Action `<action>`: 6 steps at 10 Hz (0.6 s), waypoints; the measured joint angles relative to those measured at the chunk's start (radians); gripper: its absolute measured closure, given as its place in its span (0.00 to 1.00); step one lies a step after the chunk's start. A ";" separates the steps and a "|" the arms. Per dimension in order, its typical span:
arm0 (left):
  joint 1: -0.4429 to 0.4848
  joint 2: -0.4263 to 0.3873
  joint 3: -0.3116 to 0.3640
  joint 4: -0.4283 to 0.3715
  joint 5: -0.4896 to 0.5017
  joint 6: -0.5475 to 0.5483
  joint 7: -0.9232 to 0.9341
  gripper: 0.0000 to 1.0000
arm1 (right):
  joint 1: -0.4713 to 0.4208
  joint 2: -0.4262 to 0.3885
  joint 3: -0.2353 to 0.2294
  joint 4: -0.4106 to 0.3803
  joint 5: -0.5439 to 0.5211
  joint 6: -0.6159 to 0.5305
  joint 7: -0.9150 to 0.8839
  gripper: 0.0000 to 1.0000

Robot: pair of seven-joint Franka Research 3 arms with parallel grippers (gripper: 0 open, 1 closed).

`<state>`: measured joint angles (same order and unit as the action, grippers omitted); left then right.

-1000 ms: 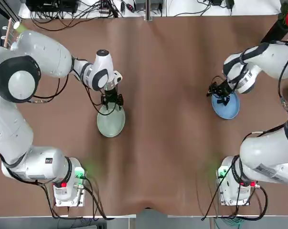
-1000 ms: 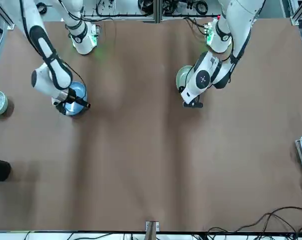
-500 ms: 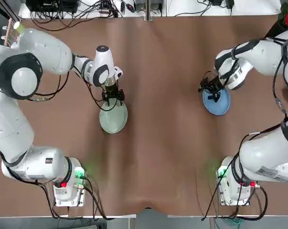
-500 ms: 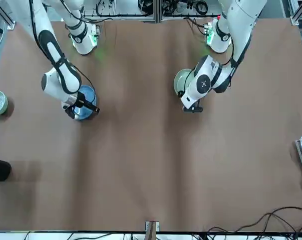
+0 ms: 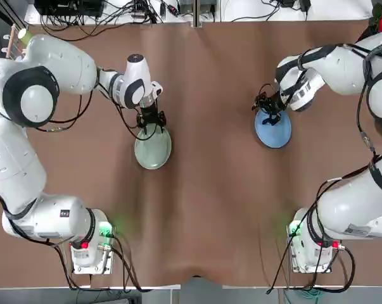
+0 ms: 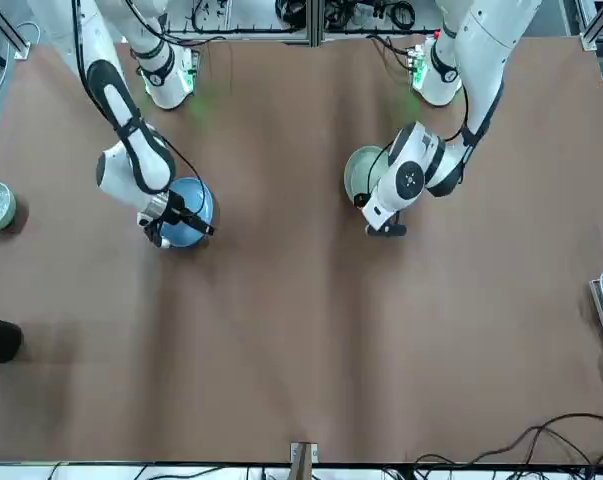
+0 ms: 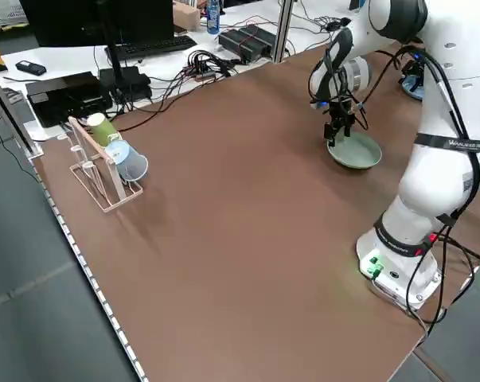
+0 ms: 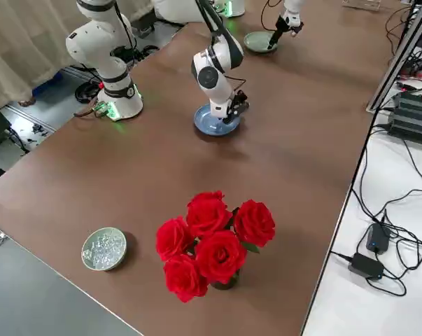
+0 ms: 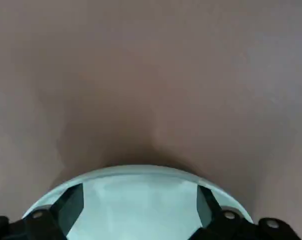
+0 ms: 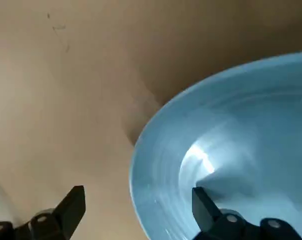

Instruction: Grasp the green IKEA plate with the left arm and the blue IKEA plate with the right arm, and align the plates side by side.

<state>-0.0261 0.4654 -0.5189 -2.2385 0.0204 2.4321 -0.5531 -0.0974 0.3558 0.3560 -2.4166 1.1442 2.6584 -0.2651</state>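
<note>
Fingers spread, the left gripper (image 9: pixel 139 192) spans the pale-green plastic plate (image 5: pixel 153 152) at left; the right gripper (image 10: pixel 138 191), also spread, straddles the sky-blue plastic plate's (image 5: pixel 273 132) rim, well right. Ease inward, keeping both flat.

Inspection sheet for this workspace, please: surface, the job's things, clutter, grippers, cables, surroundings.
Surface: brown matte tabletop, a few small marks in the right wrist view.
Job's things: pale green round plastic plate and light blue round plastic plate, apart, a wide gap between them.
Clutter: red roses, small pale green bowl of clear pieces, white rack with cups.
Grippers: left black gripper at the green plate, fingers open; right black gripper at the blue plate, fingers open, one over the plate, one outside its rim.
Cables: black, looped along both arms; tangled beyond the far edge.
Surroundings: monitor, keyboard on a white desk.
</note>
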 joint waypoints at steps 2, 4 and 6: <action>0.000 0.014 0.000 0.020 0.000 0.000 0.000 0.00 | 0.016 0.038 0.000 0.047 0.051 0.000 -0.001 0.04; -0.001 0.026 0.007 0.042 0.000 0.000 0.000 0.00 | 0.068 0.079 0.000 0.103 0.121 0.020 -0.003 0.04; -0.001 0.037 0.013 0.065 0.000 0.000 0.000 0.00 | 0.151 0.103 0.000 0.153 0.200 0.046 -0.002 0.05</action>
<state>-0.0267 0.5022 -0.5061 -2.1738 0.0205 2.4317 -0.5532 0.0531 0.4590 0.3560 -2.2631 1.3444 2.7043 -0.2676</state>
